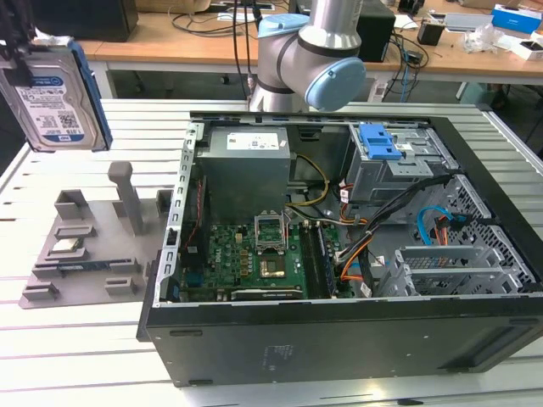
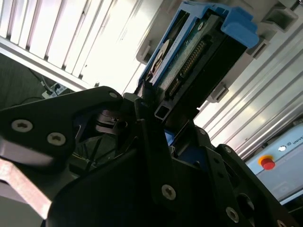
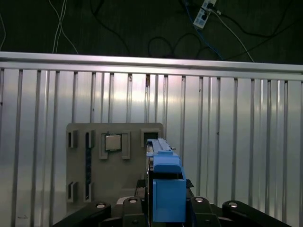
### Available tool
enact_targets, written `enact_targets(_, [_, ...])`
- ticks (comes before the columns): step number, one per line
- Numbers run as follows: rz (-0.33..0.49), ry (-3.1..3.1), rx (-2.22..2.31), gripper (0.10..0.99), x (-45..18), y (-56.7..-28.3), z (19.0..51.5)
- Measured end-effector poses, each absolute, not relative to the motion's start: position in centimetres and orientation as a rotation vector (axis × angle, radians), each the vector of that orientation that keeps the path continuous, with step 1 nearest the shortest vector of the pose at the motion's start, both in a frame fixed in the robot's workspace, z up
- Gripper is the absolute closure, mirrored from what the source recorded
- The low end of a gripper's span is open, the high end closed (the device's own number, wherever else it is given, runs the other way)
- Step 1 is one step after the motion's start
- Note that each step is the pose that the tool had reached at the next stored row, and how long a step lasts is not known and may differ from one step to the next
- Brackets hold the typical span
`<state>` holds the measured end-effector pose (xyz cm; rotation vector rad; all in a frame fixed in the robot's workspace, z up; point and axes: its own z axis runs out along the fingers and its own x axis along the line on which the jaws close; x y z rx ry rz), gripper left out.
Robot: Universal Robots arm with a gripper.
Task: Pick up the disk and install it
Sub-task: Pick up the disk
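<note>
Pick-up looked done: the disk was held edge-on, clamped tight in the jaws of the gripper, clear above the grey tray. Install wasn't done yet. The drive cage was seen well apart from the gripper, so careful lining-up would be called for.
</note>
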<state>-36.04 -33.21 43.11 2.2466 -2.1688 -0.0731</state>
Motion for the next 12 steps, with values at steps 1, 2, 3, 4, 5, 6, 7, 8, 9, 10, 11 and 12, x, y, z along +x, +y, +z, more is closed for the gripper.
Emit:
enact_targets(1, [-0.073,-2.169,2.247,0.718,-36.04,-33.21,43.18])
enact_targets(2, [-0.073,-2.169,2.247,0.718,-36.04,-33.21,43.24])
enact_targets(3, [-0.073,-2.169,2.247,0.718,-36.04,-33.21,43.30])
enact_targets(4, [-0.073,-2.169,2.247,0.718,-36.04,-33.21,43.36])
enact_targets(5, [-0.073,-2.169,2.247,0.718,-36.04,-33.21,43.42])
enact_targets(6, [-0.073,-2.169,2.247,0.718,-36.04,-33.21,43.48])
enact_targets(7, [-0.073,-2.169,2.247,0.718,-36.04,-33.21,43.58])
enact_targets(8, [-0.073,-2.169,2.247,0.718,-36.04,-33.21,43.64])
enact_targets(9, [-0.073,-2.169,2.247,0.718,-36.04,-33.21,43.76])
enact_targets(10, [-0.073,-2.169,2.247,0.718,-36.04,-33.21,43.93])
enact_targets(11, [-0.073,-2.169,2.247,0.718,-36.04,-33.21,44.01])
enact_targets(12, [-0.073,-2.169,2.247,0.718,-36.04,-33.21,44.08])
